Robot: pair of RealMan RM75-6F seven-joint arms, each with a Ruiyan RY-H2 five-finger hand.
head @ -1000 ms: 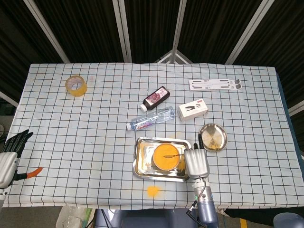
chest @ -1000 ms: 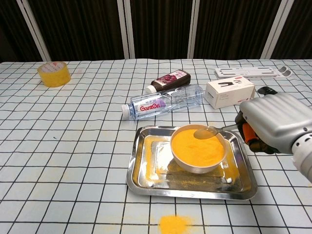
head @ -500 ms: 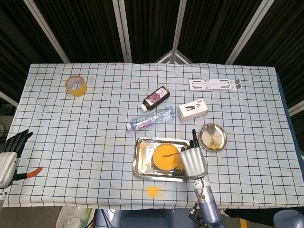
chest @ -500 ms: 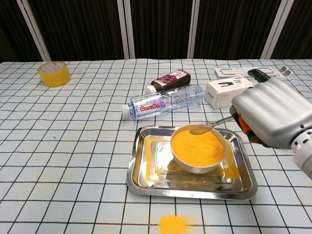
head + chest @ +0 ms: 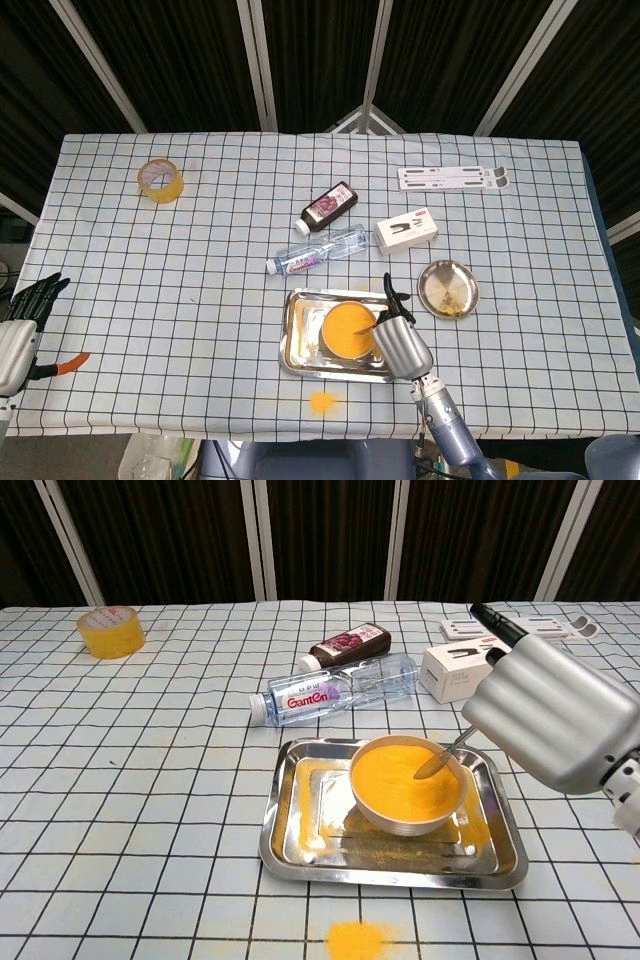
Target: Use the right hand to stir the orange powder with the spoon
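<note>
Vs 1 s ago, we see the right hand (image 5: 550,715) moved up and in toward the bowl (image 5: 407,784); the spoon (image 5: 440,757) now tilts steeply, tip dipped in the orange powder (image 5: 400,774) at the bowl's right side. Bowl sits full of powder in the steel tray (image 5: 300,830), w/ powder dusted on tray floor. Right hand's clenched round the spoon handle. Left hand (image 5: 22,318) rests at table's left edge, fingers apart, holding nothing.

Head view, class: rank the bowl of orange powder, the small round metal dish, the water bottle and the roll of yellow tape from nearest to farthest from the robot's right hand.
Measured from the right hand:
1. Bowl of orange powder, just left of the hand, in the tray.
2. Small round metal dish, behind and to its right.
3. Water bottle, lying behind the tray.
4. Roll of yellow tape, far back-left corner.
</note>
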